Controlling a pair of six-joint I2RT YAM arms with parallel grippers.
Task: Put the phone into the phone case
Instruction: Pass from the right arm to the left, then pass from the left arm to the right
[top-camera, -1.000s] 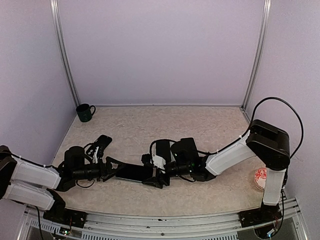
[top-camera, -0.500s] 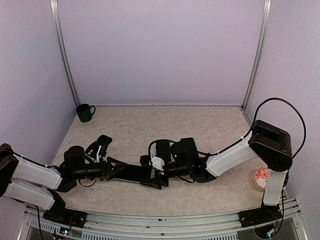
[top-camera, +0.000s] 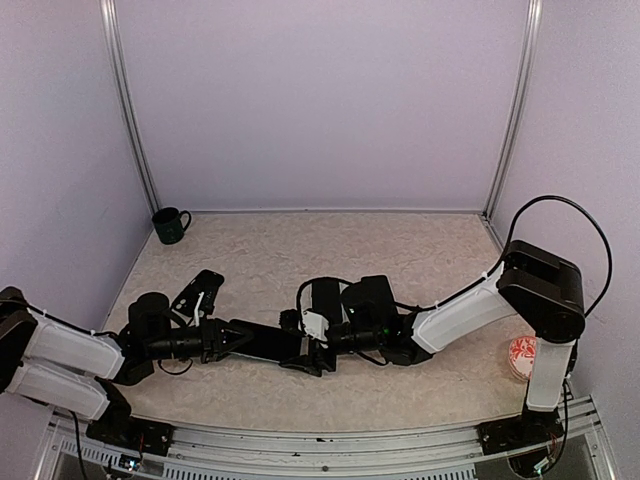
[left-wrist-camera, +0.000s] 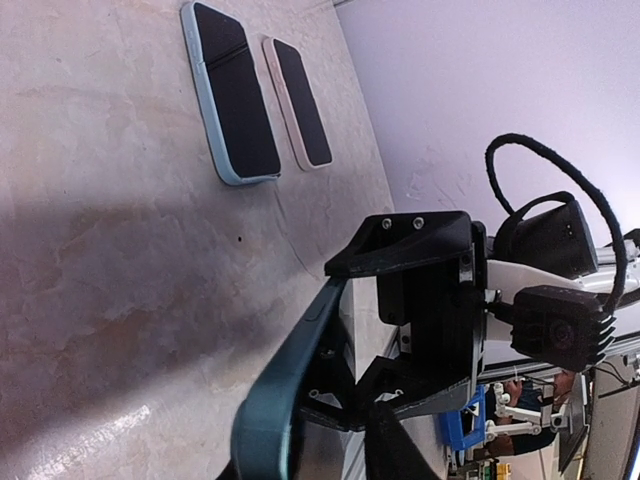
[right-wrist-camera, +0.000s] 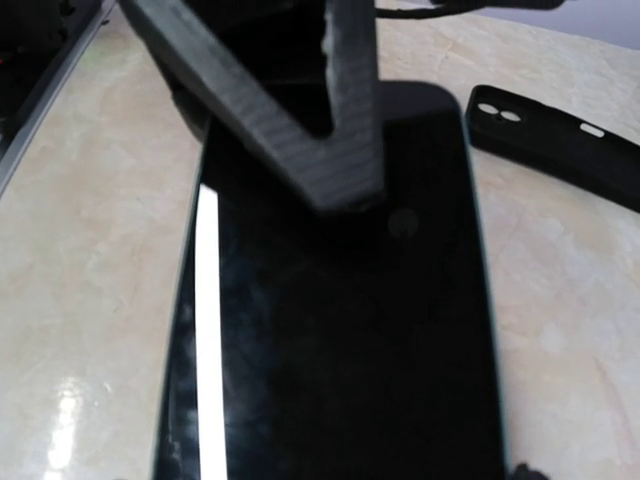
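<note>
The phone (top-camera: 268, 343), dark with a teal rim, hangs low over the table between both grippers. My left gripper (top-camera: 232, 338) is shut on its left end. One of its fingers (right-wrist-camera: 300, 130) lies across the glass in the right wrist view. My right gripper (top-camera: 305, 352) is shut on the phone's right end, its jaws across the width of the phone (left-wrist-camera: 285, 400). The phone's screen (right-wrist-camera: 340, 330) fills the right wrist view and hides my own fingers there. The black phone case (top-camera: 198, 290) lies flat on the table just beyond the left gripper, with its camera cut-out showing in the right wrist view (right-wrist-camera: 560, 140).
A dark green mug (top-camera: 170, 225) stands in the far left corner. A small red and white dish (top-camera: 520, 355) sits by the right arm's base. Two more handsets, one light blue (left-wrist-camera: 235, 95) and one pink (left-wrist-camera: 297, 100), lie side by side farther along the table.
The left gripper's fingers have drawn together from wide open onto the phone's left end. The right gripper has kept its hold and hardly moved.
</note>
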